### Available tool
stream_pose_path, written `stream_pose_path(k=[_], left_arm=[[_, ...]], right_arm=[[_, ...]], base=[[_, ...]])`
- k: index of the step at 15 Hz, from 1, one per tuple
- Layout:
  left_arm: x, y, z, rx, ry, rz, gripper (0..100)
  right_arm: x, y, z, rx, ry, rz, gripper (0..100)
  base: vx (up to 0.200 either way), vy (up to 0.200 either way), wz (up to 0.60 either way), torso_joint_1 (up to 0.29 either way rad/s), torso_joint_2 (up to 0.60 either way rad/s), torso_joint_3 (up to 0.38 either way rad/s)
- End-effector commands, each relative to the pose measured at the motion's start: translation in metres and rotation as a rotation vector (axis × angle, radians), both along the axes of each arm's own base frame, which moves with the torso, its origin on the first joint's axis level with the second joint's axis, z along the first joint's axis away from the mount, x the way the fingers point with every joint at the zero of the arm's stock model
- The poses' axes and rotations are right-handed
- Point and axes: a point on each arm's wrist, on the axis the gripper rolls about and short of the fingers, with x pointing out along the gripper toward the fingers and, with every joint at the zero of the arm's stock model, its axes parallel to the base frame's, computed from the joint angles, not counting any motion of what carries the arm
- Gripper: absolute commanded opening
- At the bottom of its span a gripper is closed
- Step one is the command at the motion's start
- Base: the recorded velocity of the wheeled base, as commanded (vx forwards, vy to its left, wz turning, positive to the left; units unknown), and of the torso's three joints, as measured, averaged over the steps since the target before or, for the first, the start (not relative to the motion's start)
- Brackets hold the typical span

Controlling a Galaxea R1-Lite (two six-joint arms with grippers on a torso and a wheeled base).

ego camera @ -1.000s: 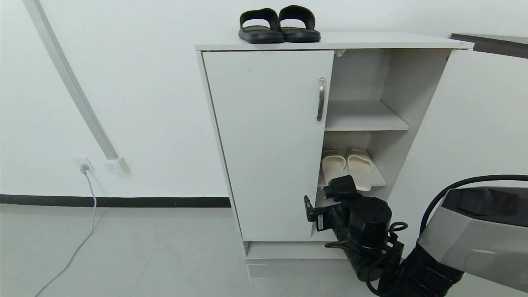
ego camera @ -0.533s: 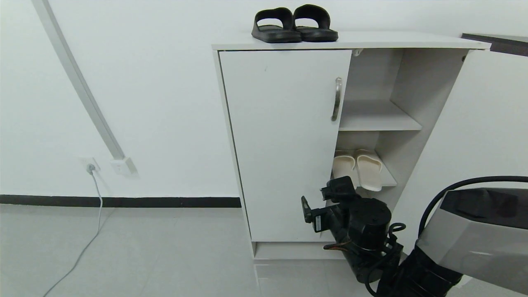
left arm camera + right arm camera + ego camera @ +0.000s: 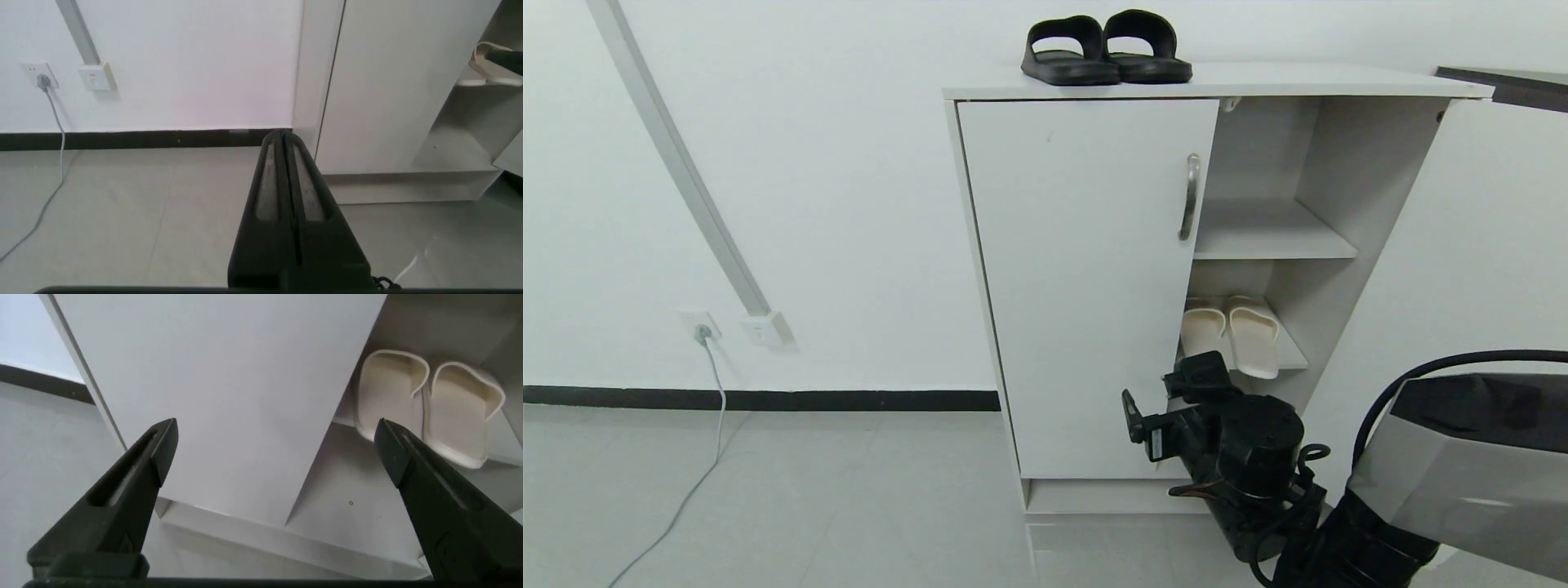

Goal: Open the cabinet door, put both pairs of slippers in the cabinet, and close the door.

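The white cabinet (image 3: 1086, 286) has its left door closed and its right door (image 3: 1478, 245) swung wide. A black pair of slippers (image 3: 1107, 49) stands on the cabinet top. A cream pair of slippers (image 3: 1233, 335) lies on the lower shelf inside, also seen from the right wrist as cream slippers (image 3: 433, 404). My right gripper (image 3: 1164, 396) hangs open and holds nothing, low in front of the closed door's free edge, just below the cream pair; from its own wrist the right gripper (image 3: 276, 433) faces that door. My left gripper (image 3: 282, 143) is shut on nothing, low over the floor, left of the cabinet.
A metal handle (image 3: 1191, 196) runs down the closed door's edge. An upper shelf (image 3: 1270, 233) sits above the cream pair. A wall socket with a grey cable (image 3: 698, 331) and a slanted conduit (image 3: 678, 163) are on the left wall. Grey floor (image 3: 809, 498) spreads left of the cabinet.
The whole head picture shifted right early on, so the camera moved. My right gripper stays open and keeps still. Both pairs of slippers lie as before.
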Motion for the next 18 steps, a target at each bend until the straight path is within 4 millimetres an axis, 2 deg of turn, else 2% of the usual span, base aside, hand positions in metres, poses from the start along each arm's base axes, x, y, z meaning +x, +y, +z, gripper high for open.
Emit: stream_pose_path(k=[1, 4, 7, 18], left_arm=[[0.0001, 0.0000, 0.0000, 0.000, 0.002, 0.000, 0], [0.0001, 0.0000, 0.0000, 0.000, 0.002, 0.000, 0], [0.0001, 0.0000, 0.0000, 0.000, 0.002, 0.001, 0], [0.0001, 0.0000, 0.0000, 0.000, 0.002, 0.000, 0]], right_arm=[[0.0003, 0.0013, -0.0024, -0.005, 0.003, 0.004, 100], [-0.0013, 0.0028, -0.0031, -0.006, 0.004, 0.010, 100], [-0.0011, 0.0023, -0.0039, -0.008, 0.006, 0.008, 100], [-0.0022, 0.0036, -0.0039, -0.008, 0.007, 0.014, 100]], base=[[0.000, 0.000, 0.00, 0.000, 0.00, 0.000], [0.000, 0.000, 0.00, -0.001, -0.03, -0.032], [0.000, 0.000, 0.00, 0.009, -0.19, -0.310], [0.000, 0.000, 0.00, 0.109, -0.49, -0.344]])
